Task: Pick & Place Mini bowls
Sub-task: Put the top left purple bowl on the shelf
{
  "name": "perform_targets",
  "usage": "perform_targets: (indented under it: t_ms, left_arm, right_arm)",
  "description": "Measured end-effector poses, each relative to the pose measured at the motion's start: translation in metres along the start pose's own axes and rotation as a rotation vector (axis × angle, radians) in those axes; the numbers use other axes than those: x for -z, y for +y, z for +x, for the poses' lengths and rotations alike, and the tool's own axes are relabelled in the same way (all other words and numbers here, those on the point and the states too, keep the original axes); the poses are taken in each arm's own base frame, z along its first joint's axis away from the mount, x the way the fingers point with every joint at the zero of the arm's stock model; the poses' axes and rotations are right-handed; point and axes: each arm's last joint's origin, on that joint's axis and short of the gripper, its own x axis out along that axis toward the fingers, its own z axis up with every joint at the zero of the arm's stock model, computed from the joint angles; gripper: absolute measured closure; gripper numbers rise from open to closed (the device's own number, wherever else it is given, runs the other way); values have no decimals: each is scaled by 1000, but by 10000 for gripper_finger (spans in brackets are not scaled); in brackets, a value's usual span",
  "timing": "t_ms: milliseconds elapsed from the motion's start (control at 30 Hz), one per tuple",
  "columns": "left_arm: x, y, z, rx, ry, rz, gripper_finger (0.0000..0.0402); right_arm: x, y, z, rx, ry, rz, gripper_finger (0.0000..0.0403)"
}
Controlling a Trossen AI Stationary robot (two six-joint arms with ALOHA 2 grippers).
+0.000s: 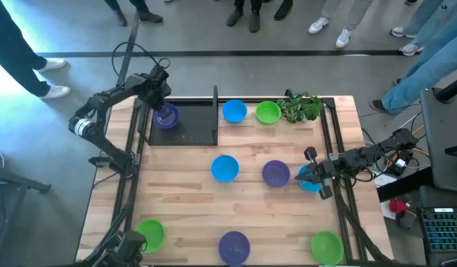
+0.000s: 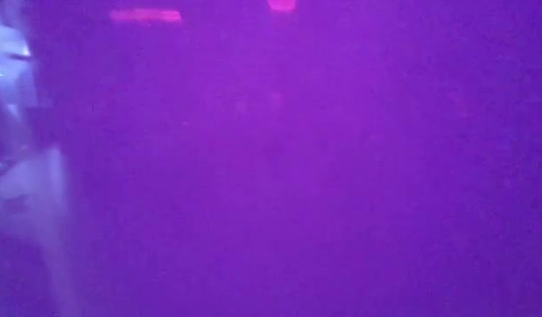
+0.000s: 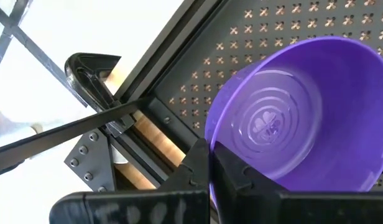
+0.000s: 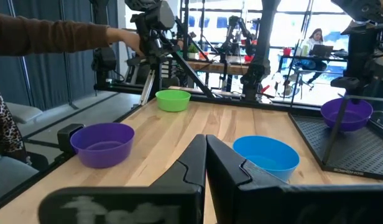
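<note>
The left gripper (image 1: 163,106) sits at the upper left of the high view over the black perforated tray (image 1: 195,130), its fingers pressed together on the rim of a purple mini bowl (image 1: 167,117) that tilts above the tray; the left wrist view shows this bowl (image 3: 297,112) close up against the tray's mesh. The right gripper (image 1: 311,174) lies at the right of the table (image 1: 191,208), fingers together, at a blue bowl (image 1: 308,180); whether it grips that bowl cannot be told. Other mini bowls stand apart on the wood: a blue one (image 1: 234,111) and a green one (image 1: 268,113) at the top beside the plant sprig (image 1: 301,107), blue (image 1: 225,168) and purple (image 1: 276,173) in the middle, and green (image 1: 148,234), purple (image 1: 234,247) and green (image 1: 326,246) along the bottom. The low view is filled with blurred purple.
</note>
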Motion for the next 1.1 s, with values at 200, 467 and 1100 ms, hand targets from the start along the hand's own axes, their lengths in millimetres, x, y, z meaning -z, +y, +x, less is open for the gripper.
perform_targets:
  t_ms: [200,467,1100]
  left_arm:
    - [0,0,0,-6,4,-31,401]
    - [5,-2,1,2,45,-53,401]
    - [6,-5,3,22,54,13,398]
  right_arm:
    - [0,0,0,0,0,1,394]
    - [0,0,0,0,0,2,394]
    - [0,0,0,0,0,3,394]
